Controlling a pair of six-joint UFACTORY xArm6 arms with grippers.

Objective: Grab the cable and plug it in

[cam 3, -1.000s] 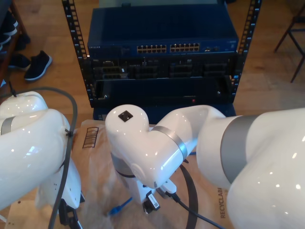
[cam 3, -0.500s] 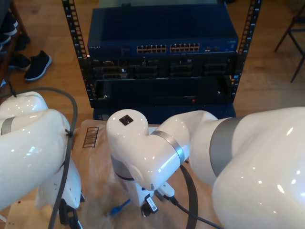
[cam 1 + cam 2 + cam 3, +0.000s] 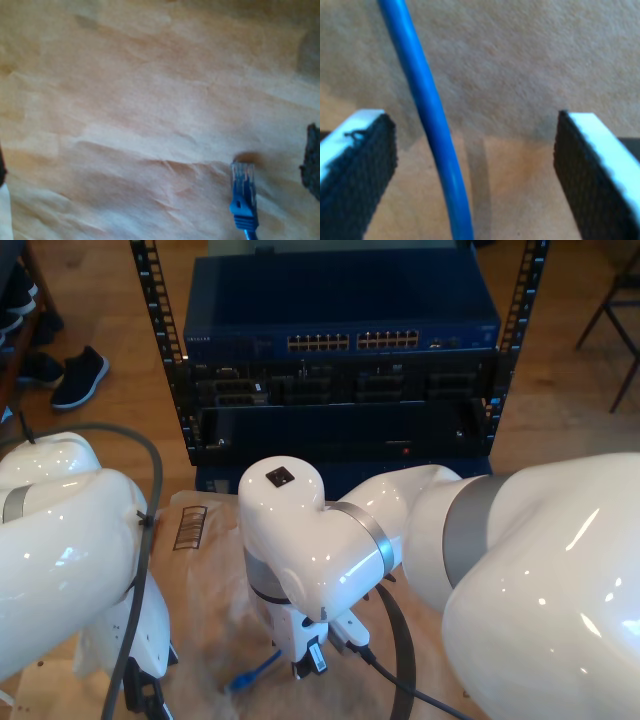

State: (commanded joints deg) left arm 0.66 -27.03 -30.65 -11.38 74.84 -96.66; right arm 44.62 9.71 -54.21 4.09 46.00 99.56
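The cable (image 3: 427,125) is thin and bright blue and runs between the two black pads of my second gripper (image 3: 475,170). That gripper is open, and the cable lies nearer to one pad (image 3: 360,170) than to the other. In the exterior view the cable's blue plug end (image 3: 245,678) lies on brown paper, just beside my second gripper (image 3: 305,665), which points down from the big white arm. The first wrist view shows the blue-booted plug (image 3: 243,195) flat on the paper, close to one dark fingertip (image 3: 312,167) of my first gripper (image 3: 157,170), which is open.
A blue network switch (image 3: 340,340) with rows of ports sits in a black rack (image 3: 160,350) at the back. Crumpled brown paper (image 3: 200,590) covers the table top in front. Shoes (image 3: 78,375) stand at the exterior view's left, and a chair leg (image 3: 620,330) at its right.
The arm over the cable has shifted toward the exterior view's right and lowered its gripper by the cable. The other arm has not moved.
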